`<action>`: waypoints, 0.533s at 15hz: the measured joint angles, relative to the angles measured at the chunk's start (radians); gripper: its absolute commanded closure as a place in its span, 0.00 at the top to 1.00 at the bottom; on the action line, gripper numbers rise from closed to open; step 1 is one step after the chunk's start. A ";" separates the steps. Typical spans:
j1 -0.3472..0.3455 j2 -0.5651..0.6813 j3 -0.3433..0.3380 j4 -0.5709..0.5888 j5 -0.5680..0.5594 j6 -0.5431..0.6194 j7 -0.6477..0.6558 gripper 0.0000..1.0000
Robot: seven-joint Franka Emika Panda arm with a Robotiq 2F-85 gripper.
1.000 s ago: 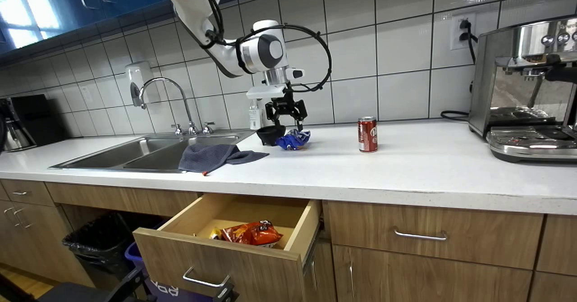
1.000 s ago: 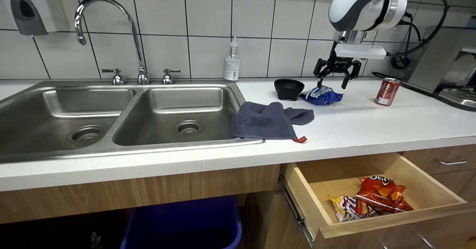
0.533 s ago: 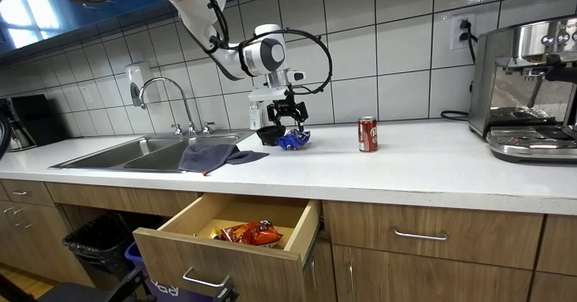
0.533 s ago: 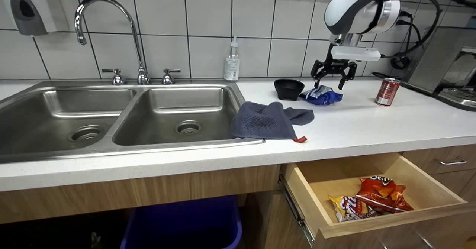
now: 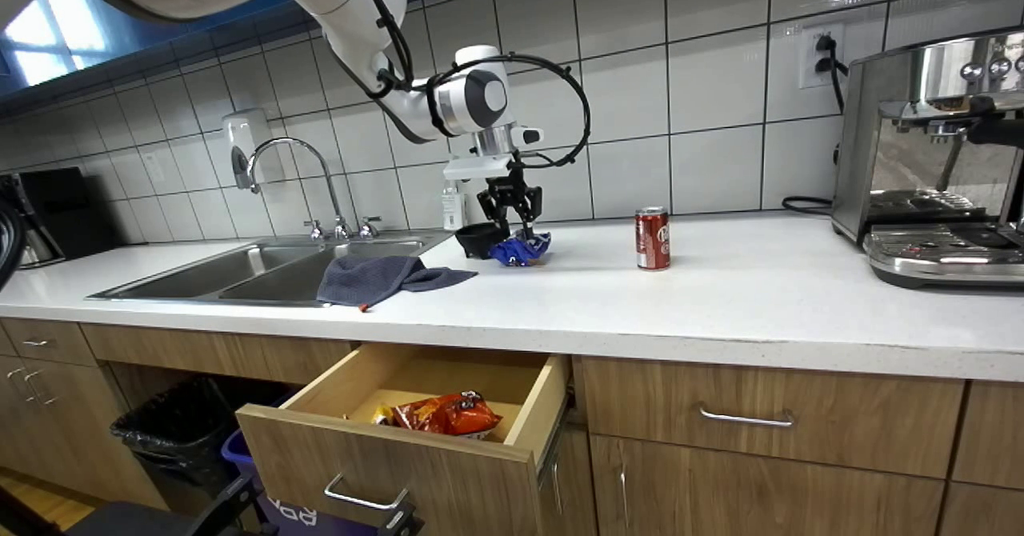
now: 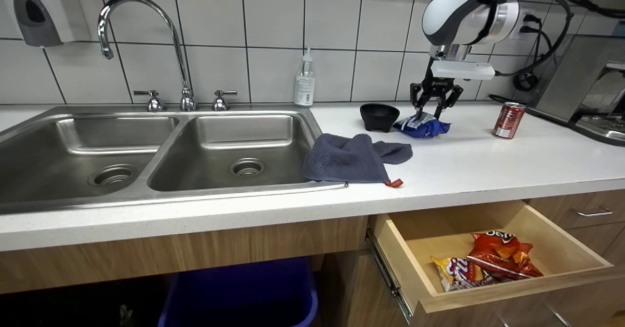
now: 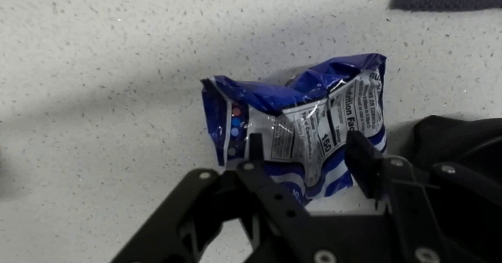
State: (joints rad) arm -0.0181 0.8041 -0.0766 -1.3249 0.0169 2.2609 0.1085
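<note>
Blue snack bag (image 7: pixel 302 129) on pale counter (image 7: pixel 117 168) — below the gripper (image 7: pixel 305 143), jaws standing apart

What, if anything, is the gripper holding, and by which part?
Nothing appears held: the gripper stands partly open over the blue snack bag, which lies on the counter. Whether it touches the bag can't be told.

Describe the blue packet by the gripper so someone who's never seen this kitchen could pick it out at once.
Find the double sink, then the grey cloth draped over its edge. Past the cloth, on the white counter beside the black bowl, a packet lies below the gripper. Its crumpled, shiny blue surface sets it apart from that bowl and the red can.
</note>
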 measured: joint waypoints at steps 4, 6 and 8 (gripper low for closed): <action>0.000 0.019 0.000 0.030 0.000 -0.013 0.000 0.00; 0.000 0.026 0.000 0.043 0.000 -0.023 0.000 0.00; 0.000 0.033 0.000 0.056 0.000 -0.033 0.000 0.00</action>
State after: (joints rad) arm -0.0181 0.8372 -0.0766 -1.2688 0.0169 2.2278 0.1085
